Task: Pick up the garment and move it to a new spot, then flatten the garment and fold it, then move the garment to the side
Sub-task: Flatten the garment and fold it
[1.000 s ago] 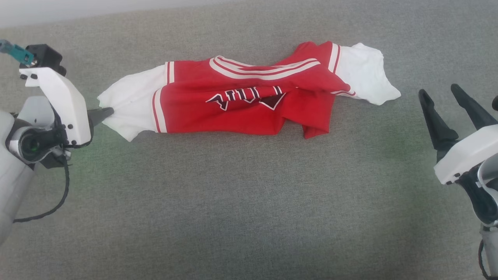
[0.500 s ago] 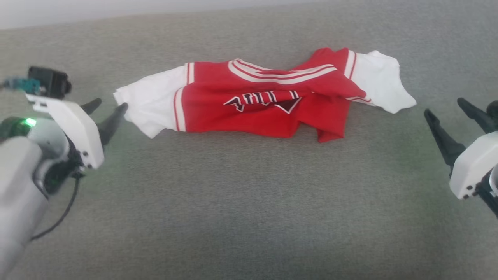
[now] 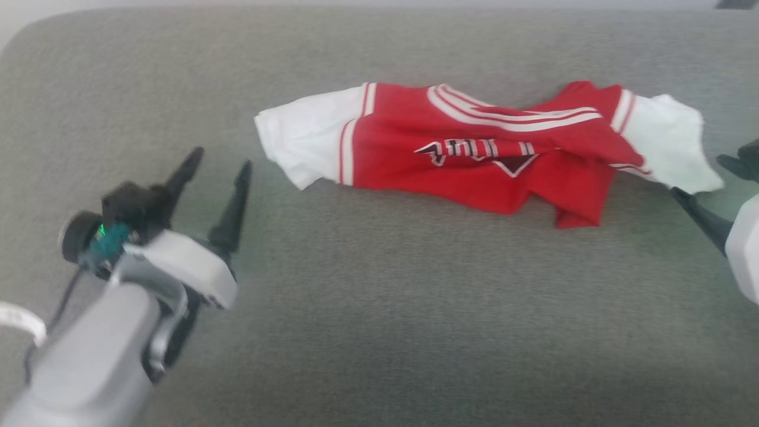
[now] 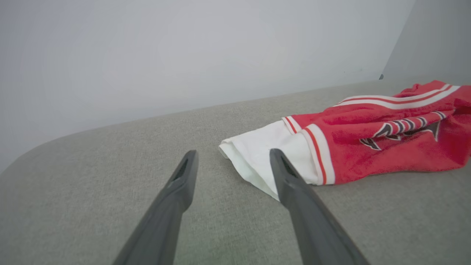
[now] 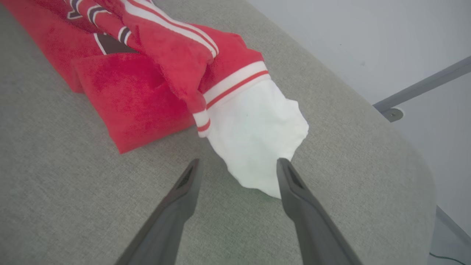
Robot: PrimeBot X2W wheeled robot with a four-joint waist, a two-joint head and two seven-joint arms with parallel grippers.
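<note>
The garment (image 3: 474, 160) is a red jersey with white sleeves, white stripes and dark lettering. It lies crumpled lengthwise across the grey padded surface (image 3: 379, 332). My left gripper (image 3: 219, 161) is open and empty, a short way to the near left of the left white sleeve (image 3: 302, 136). In the left wrist view the left gripper (image 4: 233, 152) points just left of the garment (image 4: 368, 147). My right gripper (image 3: 699, 175) is open at the right white sleeve. In the right wrist view the garment (image 5: 147, 92) ends in a sleeve tip (image 5: 257, 140) just ahead of the right gripper (image 5: 238, 162).
The surface's rounded far left corner (image 3: 24, 35) is near my left arm. In the right wrist view its rounded edge (image 5: 423, 173) drops off to the right, with a grey metal bar (image 5: 423, 88) and floor beyond. A pale wall stands behind.
My left gripper has opened, let go of the left white sleeve and drawn back toward me. The head camera has shifted, so the garment sits further right in view. The right gripper stays open.
</note>
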